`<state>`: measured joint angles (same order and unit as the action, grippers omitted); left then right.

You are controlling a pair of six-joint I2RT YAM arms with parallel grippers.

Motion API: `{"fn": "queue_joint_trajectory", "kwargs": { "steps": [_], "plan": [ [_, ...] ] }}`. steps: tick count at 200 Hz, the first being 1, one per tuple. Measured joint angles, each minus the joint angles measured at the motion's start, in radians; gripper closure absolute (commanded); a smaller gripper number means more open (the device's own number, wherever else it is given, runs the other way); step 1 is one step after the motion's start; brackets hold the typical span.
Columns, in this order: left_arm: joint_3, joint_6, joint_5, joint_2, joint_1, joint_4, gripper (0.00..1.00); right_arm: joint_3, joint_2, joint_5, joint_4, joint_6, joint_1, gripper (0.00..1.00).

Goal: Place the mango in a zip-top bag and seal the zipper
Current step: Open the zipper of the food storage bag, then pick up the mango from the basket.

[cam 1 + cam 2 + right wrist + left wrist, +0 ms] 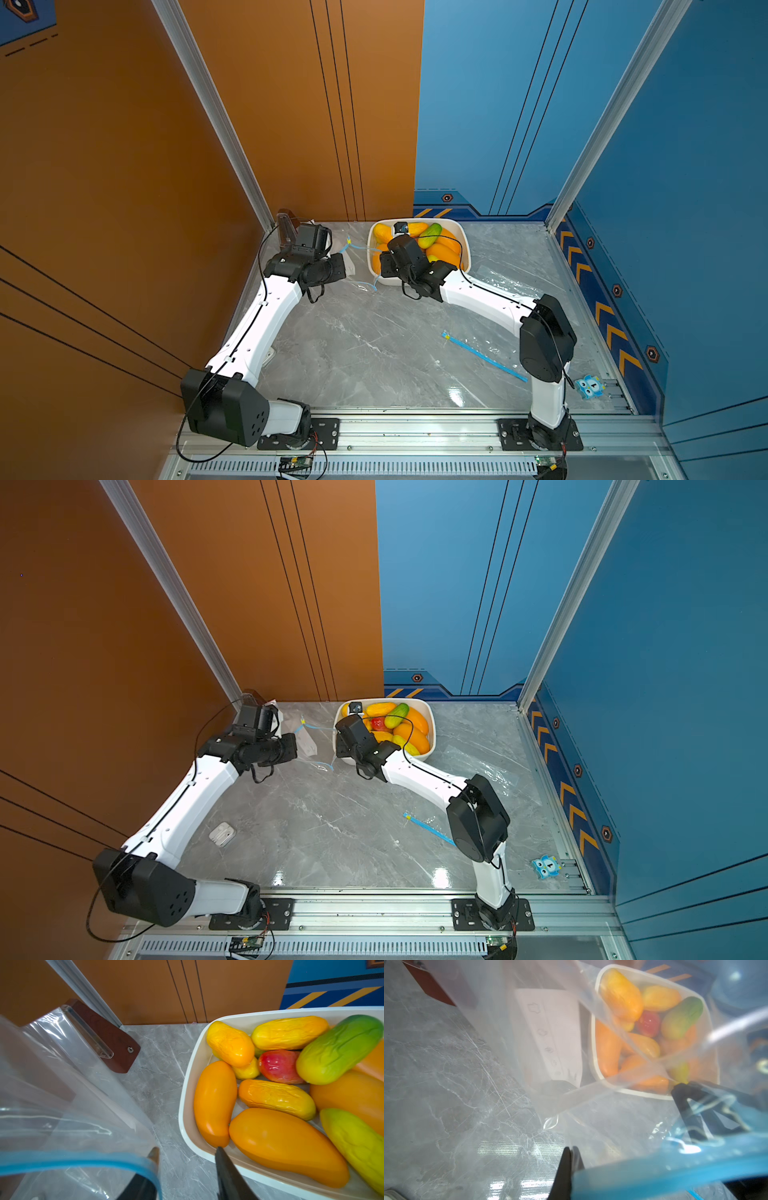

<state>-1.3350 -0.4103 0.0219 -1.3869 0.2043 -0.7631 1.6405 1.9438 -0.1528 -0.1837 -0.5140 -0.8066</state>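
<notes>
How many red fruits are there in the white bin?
1. The red fruit lies near the middle of the white bin, beside the green fruit. Others may be hidden below the pile.

Tub (184, 1105) wholly in frame — mangoes (620, 995) blurred behind bag (612, 1126) film.

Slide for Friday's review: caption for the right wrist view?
Open, empty right hand hovers between the held-up zip-top bag and the white tub of mangoes.
</notes>
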Motion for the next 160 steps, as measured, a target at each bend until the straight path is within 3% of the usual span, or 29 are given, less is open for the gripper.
{"fn": "queue_joint_trajectory", "kwargs": {
  "steps": [22,36,51,70,83,105,160],
  "plan": [
    [0.0,0.003,-0.004,-0.029,-0.006,-0.001,1.0,0.006,-0.003,0.223,-0.012,0.025,0.054,0.22],
    [-0.005,0.011,-0.004,-0.043,-0.014,-0.005,1.0,-0.003,-0.019,0.356,-0.019,0.031,0.113,0.21],
    [-0.017,0.021,-0.004,-0.06,-0.021,-0.008,1.0,-0.046,-0.071,0.441,-0.042,0.048,0.192,0.12],
    [-0.035,0.026,-0.004,-0.079,-0.023,-0.01,1.0,-0.086,-0.156,0.497,-0.099,0.082,0.295,0.08],
    [-0.054,0.029,-0.003,-0.099,-0.023,-0.012,1.0,-0.07,-0.188,0.485,-0.161,0.131,0.349,0.08],
    [-0.077,0.029,-0.004,-0.132,-0.023,-0.011,1.0,0.045,-0.158,0.341,-0.316,0.249,0.38,0.07],
    [-0.102,0.029,-0.002,-0.156,-0.023,-0.013,1.0,0.356,0.192,0.172,-0.586,0.48,0.368,0.1]
  ]
}}
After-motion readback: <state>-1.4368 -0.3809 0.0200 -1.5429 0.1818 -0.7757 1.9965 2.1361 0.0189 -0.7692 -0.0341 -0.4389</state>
